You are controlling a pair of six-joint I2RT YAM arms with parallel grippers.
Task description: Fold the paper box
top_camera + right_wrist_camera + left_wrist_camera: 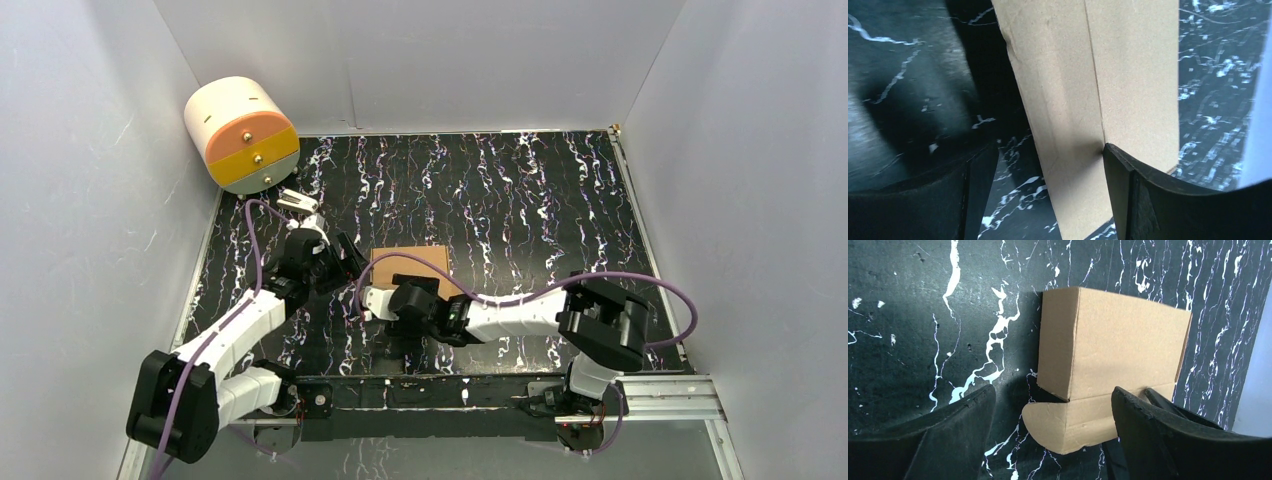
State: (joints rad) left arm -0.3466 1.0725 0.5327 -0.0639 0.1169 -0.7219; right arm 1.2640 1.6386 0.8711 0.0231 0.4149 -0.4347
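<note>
The paper box (411, 263) is plain brown cardboard, partly folded, at the middle of the black marbled table. My left gripper (347, 262) is open just left of it. In the left wrist view the box (1118, 340) stands ahead with a rounded flap (1060, 425) sticking out low between my open fingers (955, 432). My right gripper (398, 302) is at the box's near side. In the right wrist view a cardboard panel (1083, 100) rises between the open jaws; the right finger (1148, 200) touches it at a crease and the left finger stands apart.
A cream-orange-yellow cylindrical drawer unit (242, 135) lies at the back left corner, with a small white object (297, 201) just in front of it. White walls close the table on the left, back and right. Purple cables loop over both arms.
</note>
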